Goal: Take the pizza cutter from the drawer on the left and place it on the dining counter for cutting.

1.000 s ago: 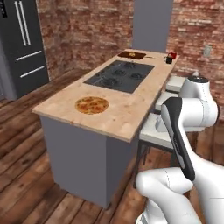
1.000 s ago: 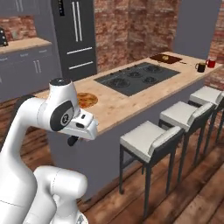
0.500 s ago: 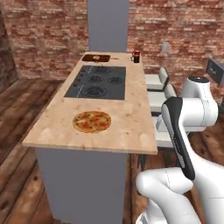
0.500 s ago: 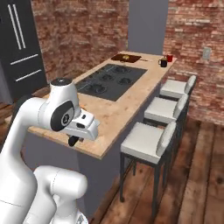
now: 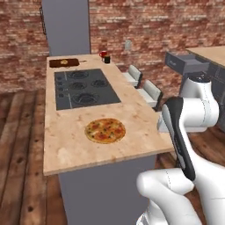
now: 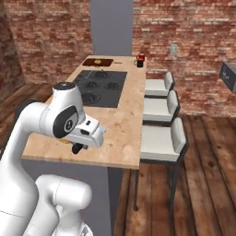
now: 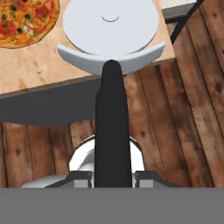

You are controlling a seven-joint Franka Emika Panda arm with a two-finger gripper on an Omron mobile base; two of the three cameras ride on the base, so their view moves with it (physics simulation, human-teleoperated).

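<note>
Pizza cutter (image 7: pixel 111 65) held over the bench (image 5: pixel 70 145) edge
Pincer (image 7: pixel 113 177) clamped on its black handle; wheel beside the pizza (image 7: pixel 24 22).

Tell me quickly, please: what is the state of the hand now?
Hand: closed on the black handle of the pizza cutter, holding it.

The pizza cutter (image 7: pixel 111 87) has a slim black handle and a pale silvery round wheel with a curved guard; in the hand view the handle runs up between the gripper's finger tips, and the wheel sits over the near edge of the dining counter (image 5: pixel 70 145). The dining counter is a light-tan wood-look slab on a grey base with an inset black cooktop. The drawer (image 5: pixel 186 61), grey, stands pulled out at the far right.
</note>
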